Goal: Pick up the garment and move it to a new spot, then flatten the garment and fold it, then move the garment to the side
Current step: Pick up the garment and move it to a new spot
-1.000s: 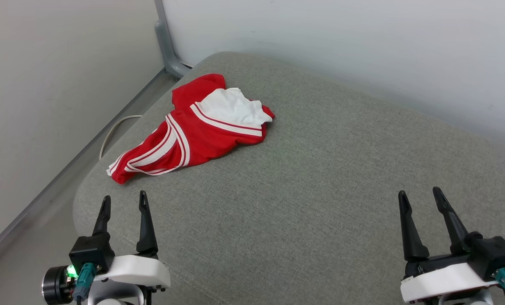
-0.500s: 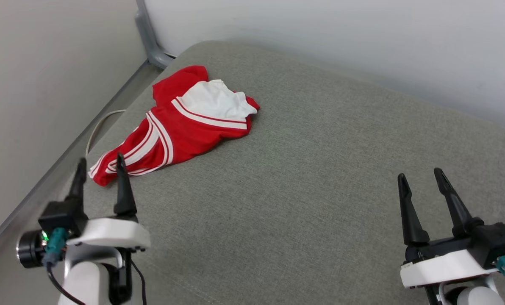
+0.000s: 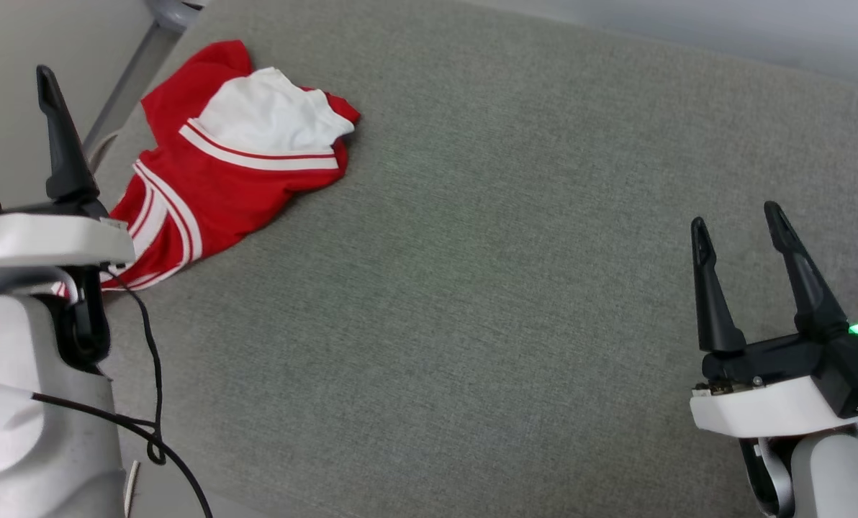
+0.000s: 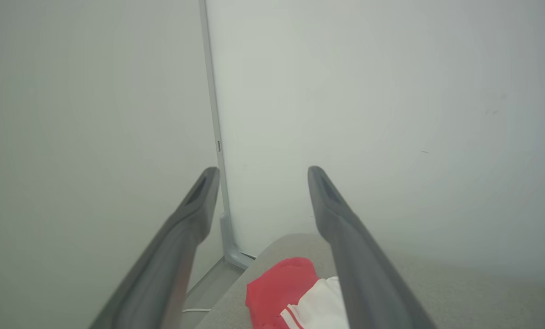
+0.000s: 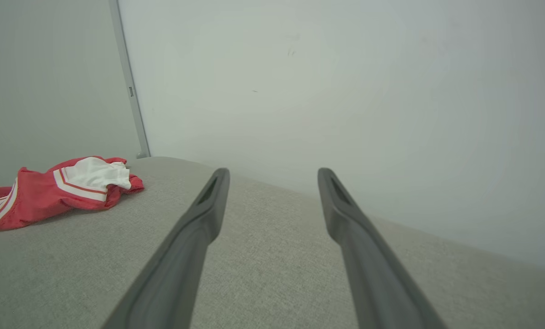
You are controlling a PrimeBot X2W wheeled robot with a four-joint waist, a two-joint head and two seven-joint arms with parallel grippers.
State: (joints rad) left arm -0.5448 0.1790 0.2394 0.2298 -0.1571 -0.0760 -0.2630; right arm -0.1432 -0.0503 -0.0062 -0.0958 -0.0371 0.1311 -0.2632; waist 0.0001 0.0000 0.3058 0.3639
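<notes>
- Two grippers are showing in our head view. Our left gripper [image 3: 8,79] is standing at the left edge with its dark fingers spread wide and nothing between them. Our right gripper [image 3: 735,214] is hovering at the lower right, equally wide and empty.
- Also in that view, the garment [image 3: 235,180] is lying crumpled at the upper left of the grey cushion [image 3: 508,288]. It is red, with a white sleeve uppermost and striped trim. Its near end is passing behind our left wrist, and it is lying well apart from our right gripper.
- One black cable [image 3: 157,374] is hanging beside our left forearm.
- Through our left wrist view, the left gripper [image 4: 262,170] is pointing at the pale wall [image 4: 391,114] with its jaws wide. The garment [image 4: 277,288] is showing low between the fingers, on the cushion's corner near a grey post [image 4: 230,249].
- Through our right wrist view, the right gripper [image 5: 273,170] is holding its fingers wide above the cushion [image 5: 272,256]. The garment [image 5: 48,192] is lying far off at that view's left.
</notes>
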